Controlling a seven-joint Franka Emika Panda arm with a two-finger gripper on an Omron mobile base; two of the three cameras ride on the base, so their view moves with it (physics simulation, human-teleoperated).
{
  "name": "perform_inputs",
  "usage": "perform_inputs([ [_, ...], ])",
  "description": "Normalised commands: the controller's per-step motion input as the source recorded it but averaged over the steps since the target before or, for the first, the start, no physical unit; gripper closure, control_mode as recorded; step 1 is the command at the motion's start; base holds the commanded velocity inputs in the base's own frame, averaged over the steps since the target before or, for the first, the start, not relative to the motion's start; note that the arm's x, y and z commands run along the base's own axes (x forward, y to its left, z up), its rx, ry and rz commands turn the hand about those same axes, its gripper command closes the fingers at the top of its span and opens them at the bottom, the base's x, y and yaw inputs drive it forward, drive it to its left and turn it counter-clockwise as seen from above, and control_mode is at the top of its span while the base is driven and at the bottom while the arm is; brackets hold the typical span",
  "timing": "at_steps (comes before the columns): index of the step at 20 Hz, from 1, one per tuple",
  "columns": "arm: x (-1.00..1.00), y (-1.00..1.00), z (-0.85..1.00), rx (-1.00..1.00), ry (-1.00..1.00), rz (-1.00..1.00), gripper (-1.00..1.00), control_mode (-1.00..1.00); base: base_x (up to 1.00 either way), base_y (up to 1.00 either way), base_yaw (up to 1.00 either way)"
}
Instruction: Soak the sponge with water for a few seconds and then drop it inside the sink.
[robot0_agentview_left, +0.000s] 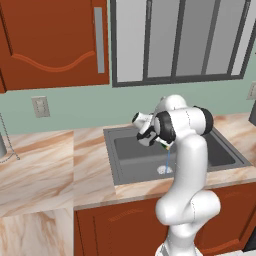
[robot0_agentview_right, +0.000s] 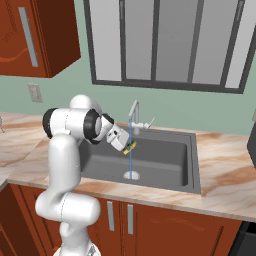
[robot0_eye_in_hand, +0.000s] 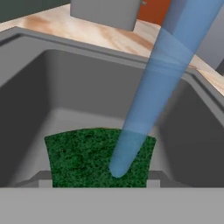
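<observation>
My gripper (robot0_agentview_right: 126, 144) hangs over the sink (robot0_agentview_right: 167, 155), shut on the sponge (robot0_agentview_right: 131, 146), a small green and yellow block. In the hand view the green face of the sponge (robot0_eye_in_hand: 85, 155) sits between my two fingertips (robot0_eye_in_hand: 43, 181). The water (robot0_eye_in_hand: 162, 83), a light-blue stream, lands on the sponge's right half. In the right base view the water (robot0_agentview_right: 131, 162) runs straight down past the sponge to the round drain (robot0_agentview_right: 131, 175). From the left base view, my gripper (robot0_agentview_left: 165, 143) is partly hidden behind the arm, above the dark grey sink (robot0_agentview_left: 132, 152).
A silver faucet (robot0_agentview_right: 134, 109) stands at the sink's back rim with its spout over the basin. Marble counter (robot0_agentview_left: 40, 160) spreads to the left and counter (robot0_agentview_right: 225, 170) to the right. A dark appliance (robot0_agentview_right: 252, 142) sits at the far right edge.
</observation>
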Motion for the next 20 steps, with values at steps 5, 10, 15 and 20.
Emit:
perform_inputs([
  [5, -0.06, 0.0, 0.0, 0.0, 0.0, 0.0, 1.0, -1.0, 0.0, 0.0, 0.0],
  [10, -0.1, 0.0, 0.0, 0.0, 0.0, 0.0, 1.0, -1.0, 0.0, 0.0, 0.0],
  [15, -0.05, 0.0, 0.0, 0.0, 0.0, 0.0, 1.0, -1.0, 0.0, 0.0, 0.0],
  [20, 0.0, 0.0, 0.0, 0.0, 0.0, 0.0, 1.0, -1.0, 0.0, 0.0, 0.0],
])
